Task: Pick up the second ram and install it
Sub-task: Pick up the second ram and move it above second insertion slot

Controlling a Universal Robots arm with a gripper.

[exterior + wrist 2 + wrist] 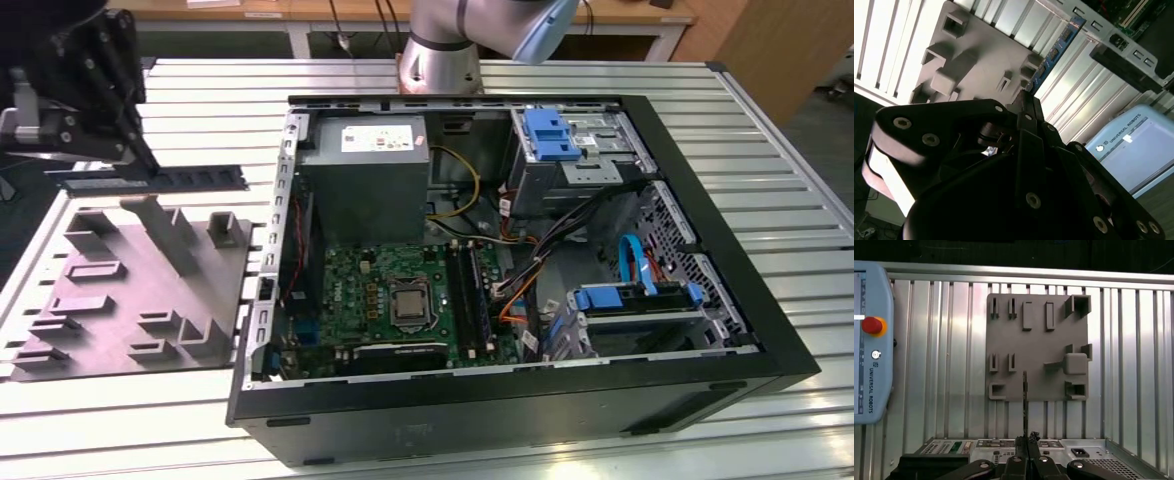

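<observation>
the fingers (136, 152) of the gripper (144, 172) are pinched narrow on the middle of the second ram (180, 180). in the exterior view it is held level by the far end of the grey holder tray (134, 290), to the exterior view's left of the open computer case (694, 375). in the second wrist view the second ram (1054, 52) reaches out from the fingers (1026, 107) past the tray's edge. in the first wrist view the second ram (1025, 400) shows edge-on, a thin dark line crossing the tray's edge.

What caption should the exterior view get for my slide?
The robot's gripper holds the memory stick up by the grey tray, next to the open computer.
</observation>
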